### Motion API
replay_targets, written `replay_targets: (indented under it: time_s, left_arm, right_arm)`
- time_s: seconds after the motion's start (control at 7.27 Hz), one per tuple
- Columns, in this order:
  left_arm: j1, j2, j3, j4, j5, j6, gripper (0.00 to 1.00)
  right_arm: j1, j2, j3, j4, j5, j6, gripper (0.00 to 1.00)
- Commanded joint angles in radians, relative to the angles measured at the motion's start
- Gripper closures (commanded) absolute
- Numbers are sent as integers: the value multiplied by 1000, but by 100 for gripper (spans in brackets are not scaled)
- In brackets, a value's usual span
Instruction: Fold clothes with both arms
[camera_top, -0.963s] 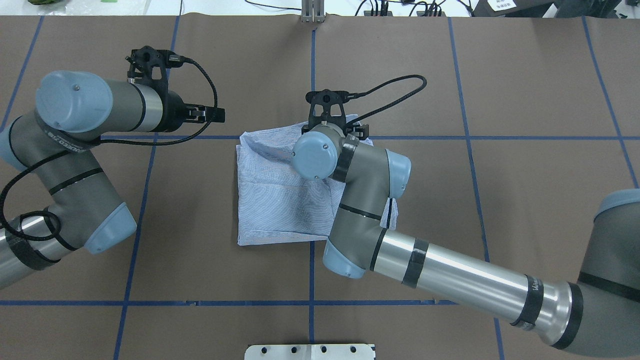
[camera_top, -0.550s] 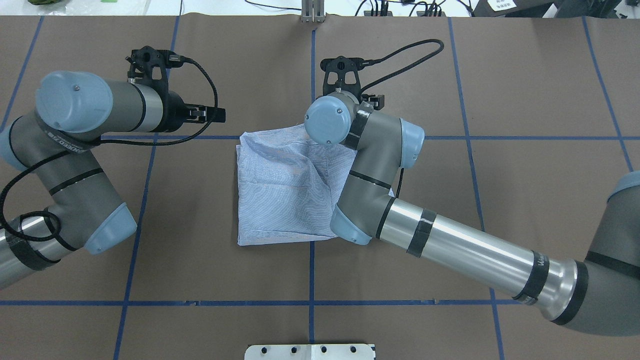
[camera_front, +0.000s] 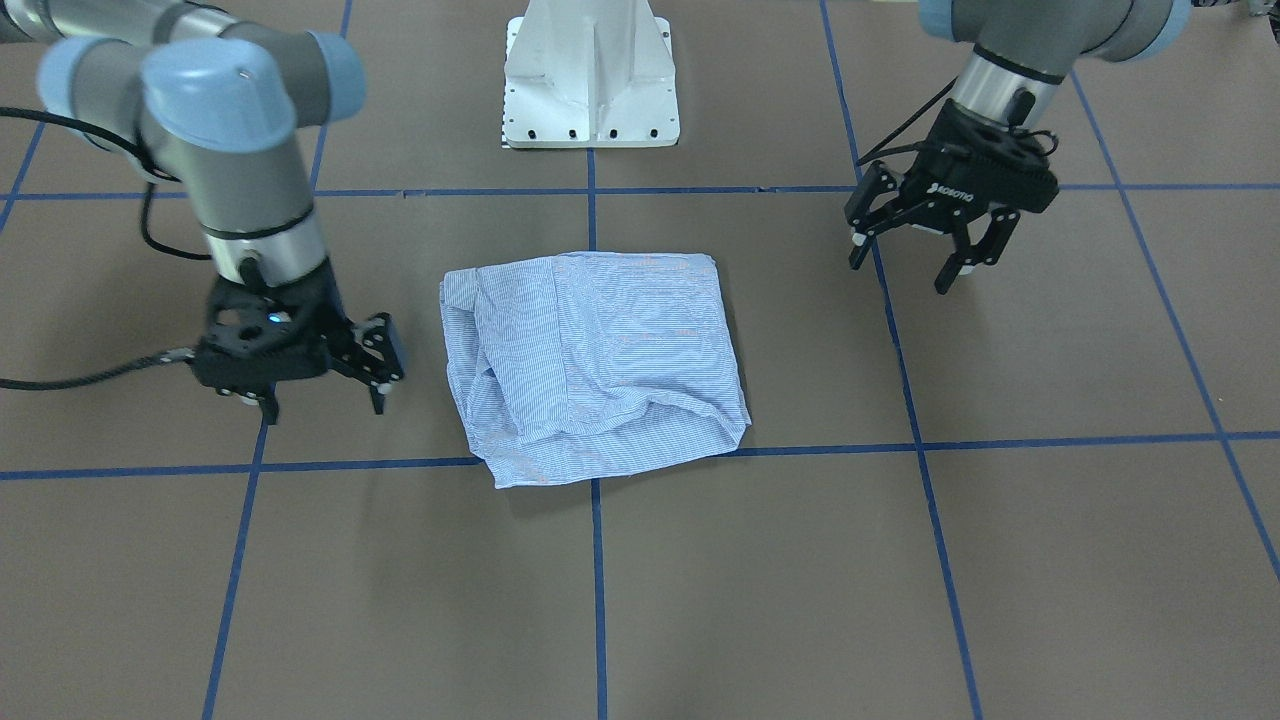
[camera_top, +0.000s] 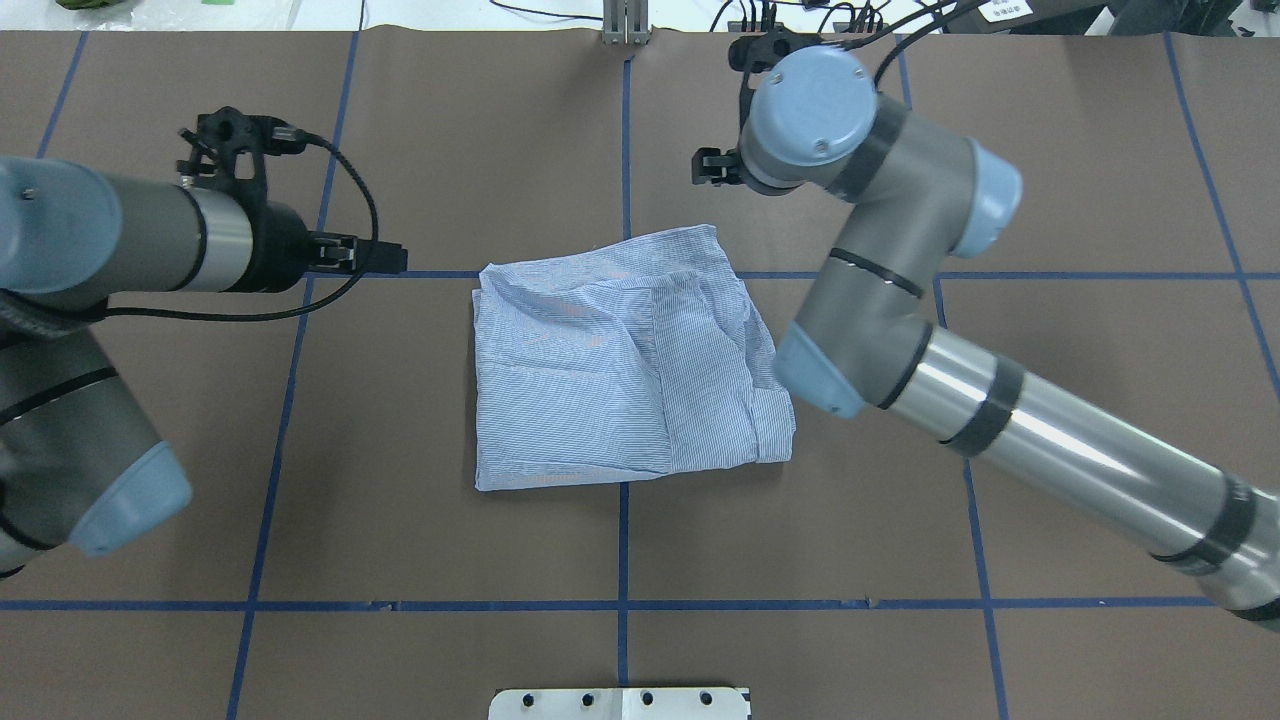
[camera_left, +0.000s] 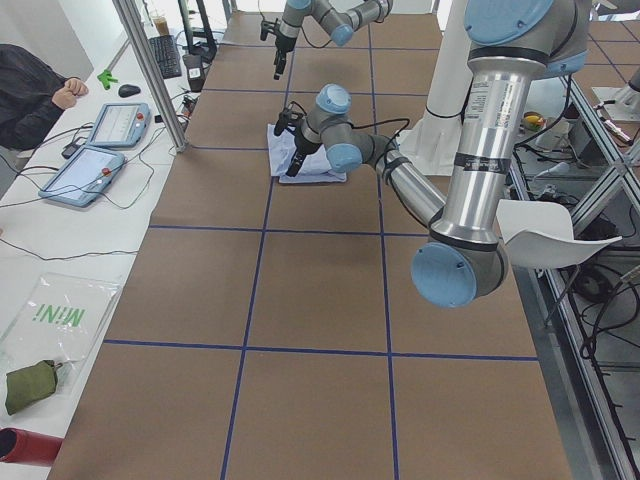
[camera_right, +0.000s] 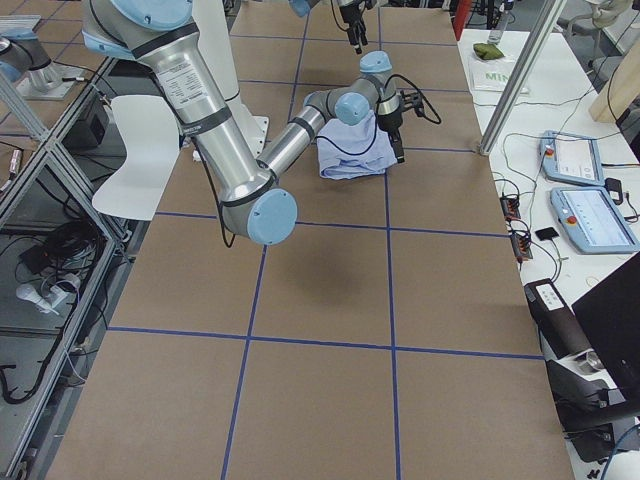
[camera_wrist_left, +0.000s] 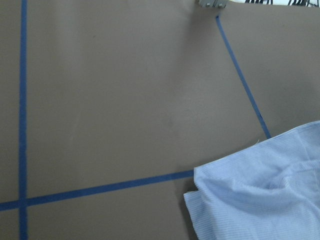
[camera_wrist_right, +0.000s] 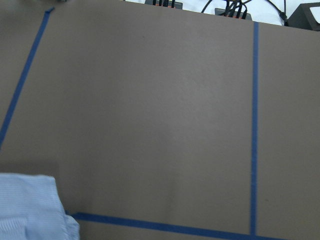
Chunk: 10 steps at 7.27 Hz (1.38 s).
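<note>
Fingers of my left gripper stand spread wide with nothing between them, tips aimed down at the brown table. Measured from the white pedestal base, that gripper hangs a little way out across the table and well off to my left side. My right gripper is splayed just as wide and grips nothing either. It sits farther out from the base than my left gripper, off to my right side, its tips well above the table.

The shirt lies straight out in front of the base, apart from it, on the blue tape line that runs outward from the base's middle. It is folded into 1 rough, rumpled rectangle, light blue with fine white stripes, flat on the table. Its edge farthest from the base reaches another blue tape line that crosses the 1st; its edge nearest the base is the straighter of the 2. My 2 grippers flank the cloth, 1 on each side, neither touching it.

My left wrist camera catches 1 creased corner of the shirt low on its right. My right wrist camera catches a smaller piece of the shirt low on its left. In the overhead view my right gripper is mostly hidden under its own wrist joint.
</note>
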Motion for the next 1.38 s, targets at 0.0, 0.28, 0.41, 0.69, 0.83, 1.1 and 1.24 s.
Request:
replay_targets:
  time_s: [0.0,0.28,0.41,0.69,0.83,1.1,1.24]
  left_arm:
    - [-222,74,-67,161,-113,403,0]
    - [-491,106,50,164,-288,778,0]
    - [-560,108,113,163,-363,854,0]
    - [-607,149,121,150,-376,850,0]
    - [-612,214,132,159,-379,845,0]
    - [-663,229,225,161,-378,827,0]
    - [-711,238,267,164,-379,832,0]
  right_arm:
    - [217,-263,195,-87,200,-369,0]
    - [508,-503,191,-77,359,-844,0]
    - [628,-604,171,-77,396,-1021,0]
    - [808,-778,166,-74,509,-1061,0]
    - [859,-810,124,-72,520,-1065,0]
    - [880,-800,68,-65,534,-1059,0]
    - [854,-791,47,-28,536,-1046,0]
